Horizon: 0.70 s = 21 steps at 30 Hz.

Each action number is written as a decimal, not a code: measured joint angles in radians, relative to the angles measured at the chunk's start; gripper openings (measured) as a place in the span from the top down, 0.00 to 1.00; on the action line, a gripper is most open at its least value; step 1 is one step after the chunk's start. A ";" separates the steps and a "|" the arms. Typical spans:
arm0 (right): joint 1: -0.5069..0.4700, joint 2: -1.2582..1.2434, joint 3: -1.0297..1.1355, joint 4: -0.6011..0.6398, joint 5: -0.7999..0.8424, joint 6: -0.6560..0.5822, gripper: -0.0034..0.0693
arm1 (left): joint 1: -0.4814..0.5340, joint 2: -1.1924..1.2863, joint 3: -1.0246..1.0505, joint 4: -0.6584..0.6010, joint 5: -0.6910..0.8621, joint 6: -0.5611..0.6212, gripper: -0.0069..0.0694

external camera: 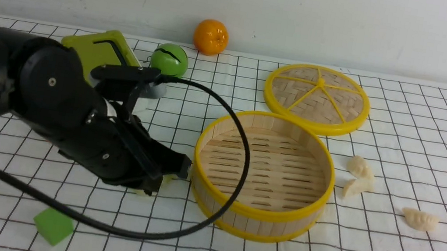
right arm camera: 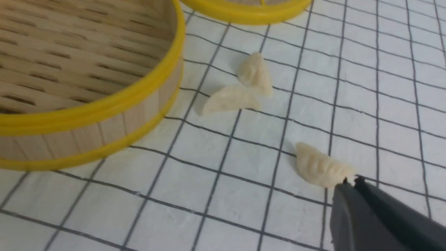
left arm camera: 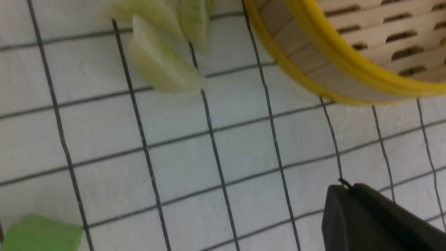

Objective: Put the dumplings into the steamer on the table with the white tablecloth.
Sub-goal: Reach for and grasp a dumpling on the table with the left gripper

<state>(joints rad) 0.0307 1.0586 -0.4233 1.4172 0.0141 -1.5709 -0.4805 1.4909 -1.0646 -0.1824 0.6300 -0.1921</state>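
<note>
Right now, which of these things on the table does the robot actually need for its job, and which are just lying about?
Needed:
the steamer
three cream dumplings to its right
green dumplings to its left

Just lying about:
the woven lid
the orange
the green ball
the green cube
a lime-green object

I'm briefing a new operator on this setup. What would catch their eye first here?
The empty steamer with yellow rims sits dead centre, its woven lid lying just behind it. The bulky black left arm fills the left side, its fingers low beside the steamer near pale green dumplings. Three cream dumplings lie loose on the white tablecloth to the steamer's right.
</note>
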 joint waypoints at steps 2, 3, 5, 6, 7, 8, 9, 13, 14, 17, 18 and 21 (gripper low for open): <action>0.000 0.018 0.000 0.013 -0.054 -0.005 0.96 | 0.000 0.006 -0.011 0.008 -0.006 -0.003 0.92; 0.000 0.031 -0.001 0.029 -0.099 -0.017 0.96 | 0.000 0.007 -0.016 0.010 -0.008 -0.004 0.92; 0.000 0.053 -0.001 0.091 -0.208 -0.068 0.96 | 0.000 0.008 -0.022 0.011 -0.010 -0.005 0.92; 0.000 0.062 -0.003 0.139 -0.263 -0.102 0.96 | 0.000 0.008 -0.023 0.013 -0.011 -0.005 0.92; 0.000 0.069 -0.012 0.219 -0.317 -0.136 0.95 | 0.000 0.008 -0.023 0.018 -0.009 -0.005 0.92; 0.000 0.070 -0.020 0.270 -0.344 -0.151 0.95 | 0.000 0.008 -0.023 0.019 -0.007 -0.006 0.92; 0.000 0.070 -0.028 0.300 -0.362 -0.159 0.95 | 0.000 0.008 -0.023 0.019 -0.004 -0.006 0.92; 0.000 0.070 -0.038 0.336 -0.263 -0.130 0.95 | 0.000 0.008 -0.023 0.026 0.038 -0.007 0.91; 0.000 0.070 -0.036 0.336 -0.187 -0.111 0.95 | 0.000 0.012 -0.023 0.035 0.052 -0.007 0.91; 0.000 0.074 -0.035 0.335 0.045 -0.061 0.95 | 0.000 0.024 -0.023 0.048 0.065 -0.007 0.91; 0.000 0.081 -0.035 0.325 0.171 -0.027 0.95 | 0.000 0.029 -0.023 0.050 0.065 -0.007 0.90; 0.000 0.141 -0.070 0.080 0.572 0.205 0.95 | 0.000 0.044 -0.023 0.049 0.053 -0.019 0.90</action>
<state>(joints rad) 0.0307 1.1998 -0.4935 1.4969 0.5864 -1.3659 -0.4805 1.5349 -1.0876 -0.1339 0.6829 -0.2110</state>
